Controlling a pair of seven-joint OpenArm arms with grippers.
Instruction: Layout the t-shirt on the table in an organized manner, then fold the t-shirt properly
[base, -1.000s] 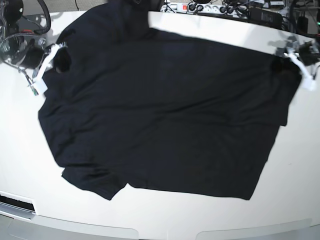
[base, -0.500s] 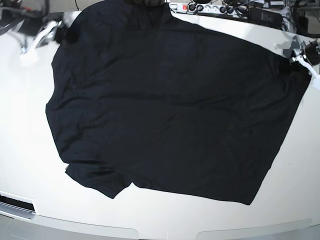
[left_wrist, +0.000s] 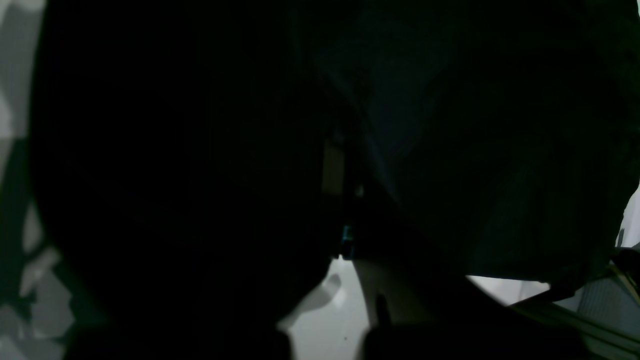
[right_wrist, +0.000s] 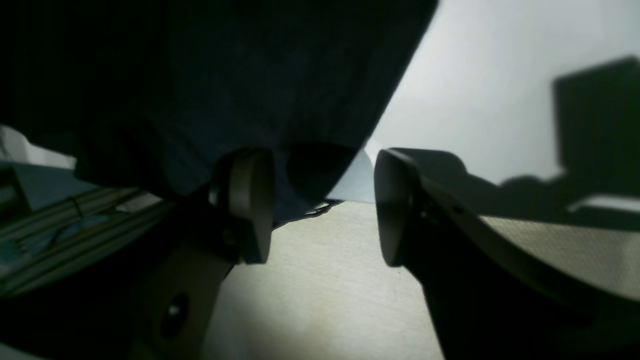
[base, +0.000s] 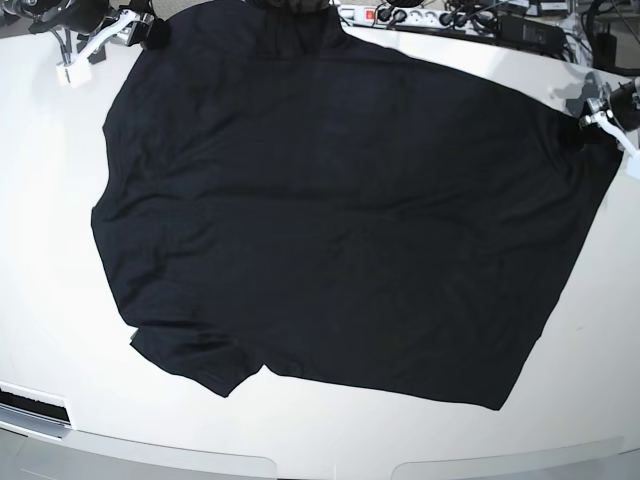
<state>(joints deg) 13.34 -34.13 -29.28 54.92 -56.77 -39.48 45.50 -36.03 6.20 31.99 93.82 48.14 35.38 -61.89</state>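
Observation:
The black t-shirt (base: 330, 220) lies spread mostly flat on the white table (base: 50, 250), with one sleeve at the near left. My right gripper (base: 125, 25) is at the far left corner by the shirt's shoulder. In the right wrist view its fingers (right_wrist: 250, 200) stand well apart, and the shirt's edge (right_wrist: 225, 75) hangs just behind them. My left gripper (base: 595, 118) is at the far right, at the shirt's corner, which is drawn up to it. In the left wrist view dark fabric (left_wrist: 475, 150) covers nearly everything, and the left gripper (left_wrist: 345, 250) appears closed on it.
A power strip and cables (base: 420, 15) lie along the far edge behind the shirt. The table's rounded front edge (base: 330, 465) runs below the shirt's hem. A dark slot (base: 35, 410) sits at the near left edge.
My right gripper has moved away to the table's far left corner, leaving the shirt's shoulder behind, and the shirt lies flatter. My left gripper has shifted slightly toward the far right.

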